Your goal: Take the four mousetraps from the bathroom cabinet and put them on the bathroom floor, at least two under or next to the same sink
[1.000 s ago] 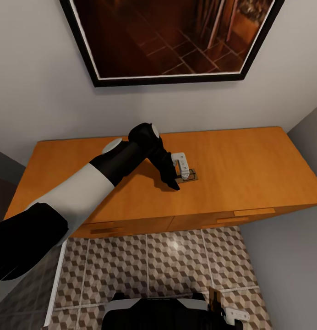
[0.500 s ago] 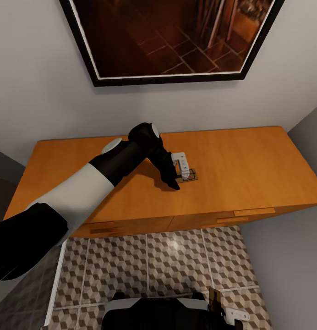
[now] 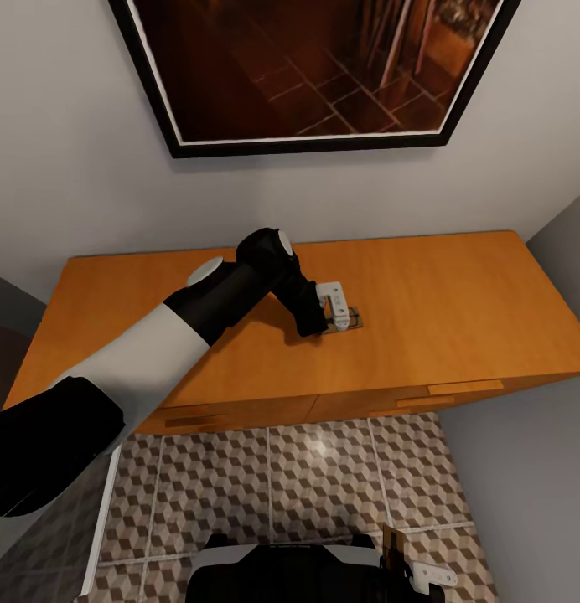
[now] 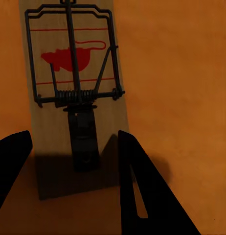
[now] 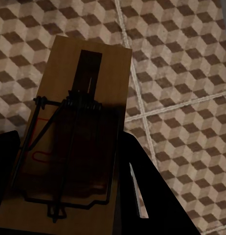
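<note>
A tan mousetrap (image 3: pixel 345 320) (image 4: pixel 76 93) with a wire frame and red spot lies flat on the orange-brown cabinet (image 3: pixel 458 293). My left gripper (image 3: pixel 328 311) (image 4: pixel 74 171) is down on it, and its dark fingers (image 4: pixel 142 196) meet both long edges of the board's near end. My right gripper (image 3: pixel 407 569) (image 5: pixel 69 186) hangs low at my right side, shut on a second mousetrap (image 5: pixel 76 132). That trap is held above the cube-patterned bathroom floor (image 3: pixel 323 469) (image 5: pixel 181 73).
A dark framed picture (image 3: pixel 315 75) hangs on the pale wall behind the cabinet. Grey walls close in at the right (image 3: pixel 525 486) and the left. Drawer fronts with slot handles (image 3: pixel 466 388) face me. My own base (image 3: pixel 282 569) stands on the tiles.
The left gripper has drawn in over the trap on the cabinet, and its dark finger now sits closer to the board. The trap, the right arm and the camera have not moved.
</note>
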Tool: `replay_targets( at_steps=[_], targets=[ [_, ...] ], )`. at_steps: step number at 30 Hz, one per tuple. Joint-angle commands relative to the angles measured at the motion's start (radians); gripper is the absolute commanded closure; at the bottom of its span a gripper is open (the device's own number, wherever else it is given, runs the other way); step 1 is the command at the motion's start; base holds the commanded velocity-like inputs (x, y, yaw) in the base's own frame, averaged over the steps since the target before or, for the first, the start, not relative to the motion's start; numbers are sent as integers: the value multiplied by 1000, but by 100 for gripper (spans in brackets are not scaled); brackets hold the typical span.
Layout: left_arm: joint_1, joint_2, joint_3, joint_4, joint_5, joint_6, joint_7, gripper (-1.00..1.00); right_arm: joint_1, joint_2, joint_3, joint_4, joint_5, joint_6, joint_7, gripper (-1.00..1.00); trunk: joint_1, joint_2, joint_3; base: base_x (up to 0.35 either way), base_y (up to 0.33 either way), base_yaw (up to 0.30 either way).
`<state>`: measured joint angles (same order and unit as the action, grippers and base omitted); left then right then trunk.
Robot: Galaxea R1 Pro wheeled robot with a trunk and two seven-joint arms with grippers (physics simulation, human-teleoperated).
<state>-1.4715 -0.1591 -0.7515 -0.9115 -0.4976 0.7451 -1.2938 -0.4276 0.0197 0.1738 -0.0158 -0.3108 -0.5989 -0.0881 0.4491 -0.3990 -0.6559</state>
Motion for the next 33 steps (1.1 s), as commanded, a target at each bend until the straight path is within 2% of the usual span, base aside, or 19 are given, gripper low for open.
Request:
replay_targets(
  at_steps=[1, 19, 26, 33],
  targets=[
    [0, 0, 0, 64, -12, 3, -5, 100, 0, 0, 9, 0, -3, -2, -7, 100, 1, -1, -1, 0, 0, 0],
    [0, 0, -5, 59, -12, 4, -7, 100, 0, 0, 9, 0, -3, -2, -7, 100, 1, -1, -1, 0, 0, 0],
    [0, -2, 14, -15, -13, 8, -9, 100, 0, 0, 9, 0, -4, -2, -7, 100, 1, -1, -1, 0, 0, 0],
    [0, 1, 44, -102, -15, 111, -23, 100, 0, 0, 9, 0, -3, -2, -7, 100, 1, -1, -1, 0, 0, 0]
  ],
)
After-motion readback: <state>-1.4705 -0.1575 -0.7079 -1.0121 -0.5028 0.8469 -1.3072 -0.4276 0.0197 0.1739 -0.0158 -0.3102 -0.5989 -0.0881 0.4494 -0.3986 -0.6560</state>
